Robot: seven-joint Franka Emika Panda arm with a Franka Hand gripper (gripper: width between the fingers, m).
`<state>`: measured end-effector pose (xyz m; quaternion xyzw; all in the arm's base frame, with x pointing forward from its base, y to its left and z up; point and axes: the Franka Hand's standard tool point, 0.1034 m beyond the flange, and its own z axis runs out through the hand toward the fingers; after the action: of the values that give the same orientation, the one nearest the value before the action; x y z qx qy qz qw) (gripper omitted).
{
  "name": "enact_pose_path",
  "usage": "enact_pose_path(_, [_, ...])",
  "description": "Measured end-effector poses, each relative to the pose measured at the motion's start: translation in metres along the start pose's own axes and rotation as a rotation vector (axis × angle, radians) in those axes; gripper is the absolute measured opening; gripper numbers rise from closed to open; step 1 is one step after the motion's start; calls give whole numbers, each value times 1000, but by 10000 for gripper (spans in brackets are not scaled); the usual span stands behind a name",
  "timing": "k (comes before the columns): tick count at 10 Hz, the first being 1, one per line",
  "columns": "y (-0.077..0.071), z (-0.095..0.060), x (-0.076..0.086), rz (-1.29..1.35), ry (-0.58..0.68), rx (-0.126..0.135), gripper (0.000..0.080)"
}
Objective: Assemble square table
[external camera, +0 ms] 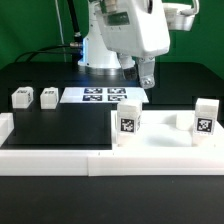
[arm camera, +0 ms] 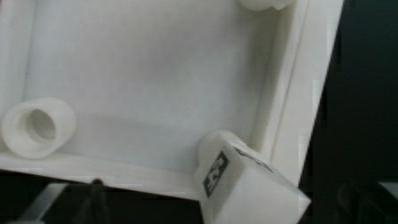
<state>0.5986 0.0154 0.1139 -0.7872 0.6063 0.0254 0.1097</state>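
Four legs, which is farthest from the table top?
The leg at the exterior view's far left; its neighbour sits nearer the marker board, the other two stand at the table top.

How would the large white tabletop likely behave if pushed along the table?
The tabletop looks like moulded plastic with raised walls, so probably stiff. It lies flat and broad, so it should slide rather than tip. Its smooth surface may be slippery to grip.

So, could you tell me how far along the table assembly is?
Looks half done: one leg and a second leg stand upright on the tabletop, fastening unclear. In hand: nothing, gripper open. Left: two loose legs beside the marker board.
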Motion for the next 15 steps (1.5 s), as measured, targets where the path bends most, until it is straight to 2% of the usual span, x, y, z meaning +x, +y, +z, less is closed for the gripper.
enact_pose_path(4, [1,0,2,-294,1,-1,648])
enact_pose_path(5, [4,3,6,-485,3,-5,648])
enact_pose_path(6, [7,6,5,-687,-2,-33,648])
enact_pose_path(7, [10,8,0,-859,-9,-75,648])
enact_pose_path(8, [10,9,0,-887,11,-65,648])
enact_pose_path(10, [11,8,4,-1028,10,-77,648])
enact_pose_path(13, [13,10,7,-1064,12,-79,648])
enact_pose_path(14, [27,22,18,-1106,60,-88,648])
enact_pose_path(15, [39,35,19,-1157,90,-128,648])
